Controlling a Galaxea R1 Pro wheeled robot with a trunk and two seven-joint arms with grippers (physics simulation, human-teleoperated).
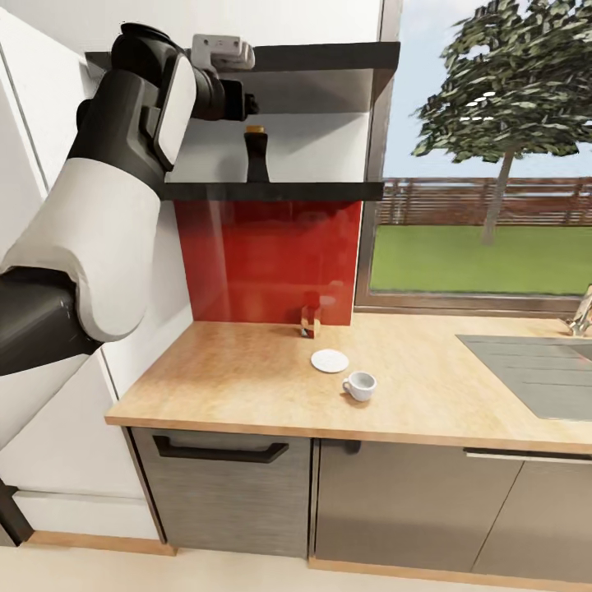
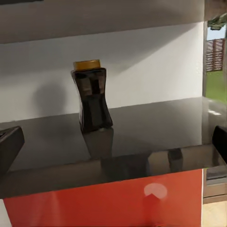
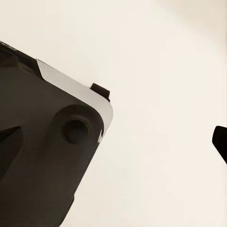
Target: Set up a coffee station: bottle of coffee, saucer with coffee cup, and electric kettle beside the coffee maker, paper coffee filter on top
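L gripper (image 2: 113,142) raised at shelf (image 1: 271,191), fingers spread wide, nothing between. Bottle of coffee (image 1: 256,154) upright on shelf, ahead of gripper, apart. Saucer (image 1: 330,361), coffee cup (image 1: 360,385) side by side on countertop (image 1: 230,378). R gripper fingers: can't tell.

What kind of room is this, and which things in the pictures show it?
Most likely a home kitchen: a wooden countertop over grey cabinets, a sink set below a window, and a white cup beside a saucer.

head high; wrist faces shelf (image 2: 142,137)
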